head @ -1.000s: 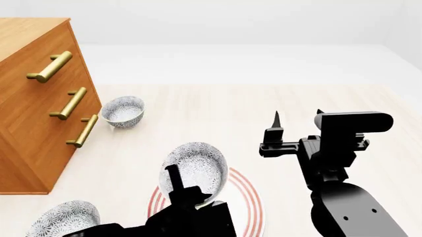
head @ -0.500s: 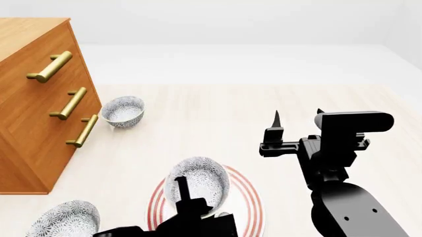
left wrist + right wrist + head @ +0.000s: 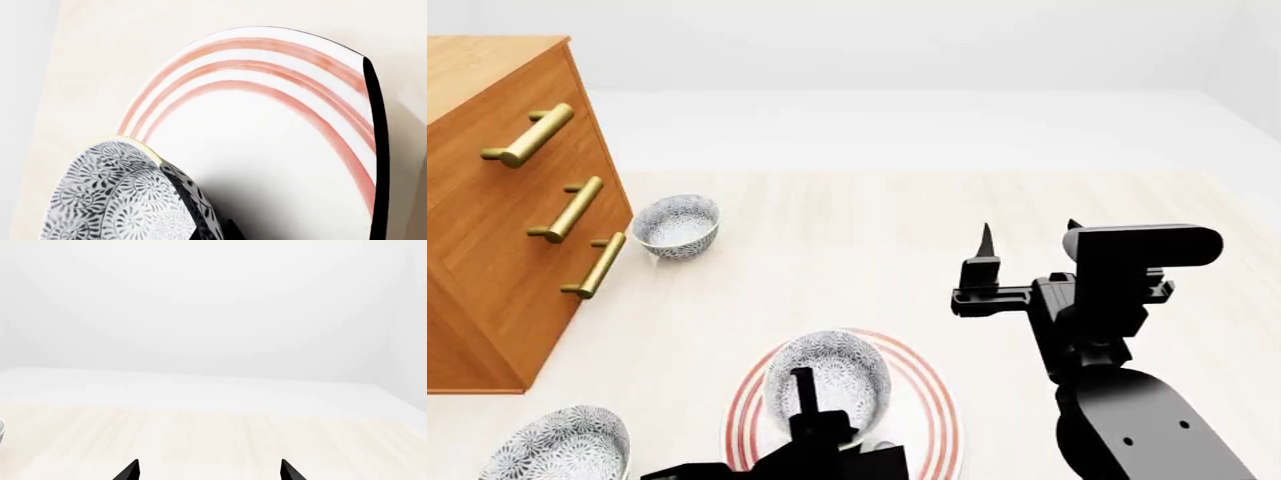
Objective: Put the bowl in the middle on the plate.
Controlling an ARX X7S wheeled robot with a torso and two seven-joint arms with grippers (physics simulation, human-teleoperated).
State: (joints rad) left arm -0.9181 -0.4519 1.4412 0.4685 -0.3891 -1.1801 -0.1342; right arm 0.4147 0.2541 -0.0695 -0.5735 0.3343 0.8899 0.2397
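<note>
The bowl (image 3: 831, 374), white with a grey-blue floral pattern, is over the middle of the plate (image 3: 924, 400), a white disc with red rings. My left gripper (image 3: 806, 398) is shut on the bowl's near rim, one finger inside it. In the left wrist view the bowl (image 3: 117, 197) sits tilted low over the plate (image 3: 267, 130) and casts a shadow on it; I cannot tell whether they touch. My right gripper (image 3: 1028, 238) hangs open and empty above the table to the right, its tips also showing in the right wrist view (image 3: 209, 470).
A second patterned bowl (image 3: 677, 225) stands by the wooden dresser (image 3: 494, 230) with brass handles on the left. A third bowl (image 3: 557, 446) lies at the near left edge. Light wood tabletop (image 3: 868, 230) stretches beyond the plate.
My left gripper has drawn back and come down with the bowl, which now sits lower and more centred over the plate. The right arm has stayed put.
</note>
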